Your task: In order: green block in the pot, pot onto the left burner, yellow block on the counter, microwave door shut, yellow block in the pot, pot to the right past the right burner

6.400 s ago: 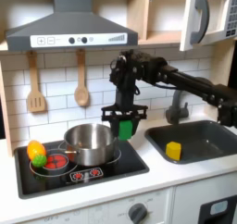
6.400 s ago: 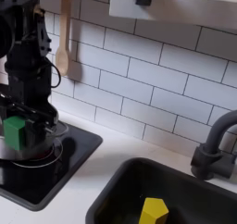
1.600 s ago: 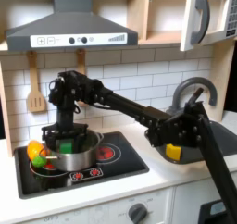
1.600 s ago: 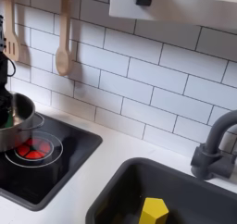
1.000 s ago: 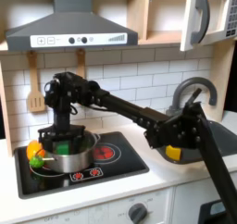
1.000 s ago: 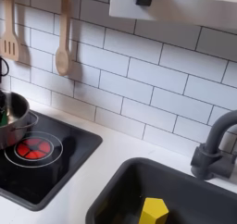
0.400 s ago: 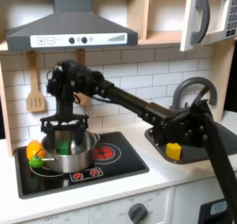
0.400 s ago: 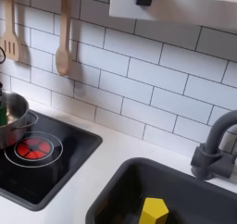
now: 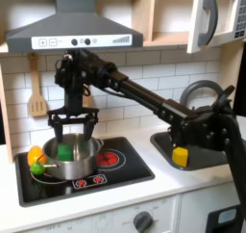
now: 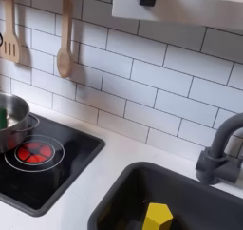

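Observation:
The steel pot (image 9: 73,160) sits on the stove's left burner in the first exterior view, with the green block (image 9: 64,152) inside it. My gripper (image 9: 73,134) hangs open just above the pot, holding nothing. The pot's rim (image 10: 11,115) shows at the second exterior view's left edge. The yellow block (image 9: 180,157) (image 10: 157,217) lies in the dark sink (image 9: 216,145) (image 10: 128,191). The microwave door (image 9: 207,20) stands swung open at the top right of the first exterior view. White counter (image 9: 183,184) surrounds the stove and the sink.
A rounded yellow-green-orange toy (image 9: 36,160) lies left of the pot. The red right burner (image 9: 108,159) (image 10: 31,154) is bare. The faucet (image 10: 221,150) arches over the sink. A wooden spoon (image 10: 64,34) and spatula (image 9: 36,88) hang on the tiled wall.
My gripper has risen from pot level to just above the pot with its fingers apart. The pot with the green block stays on the left burner.

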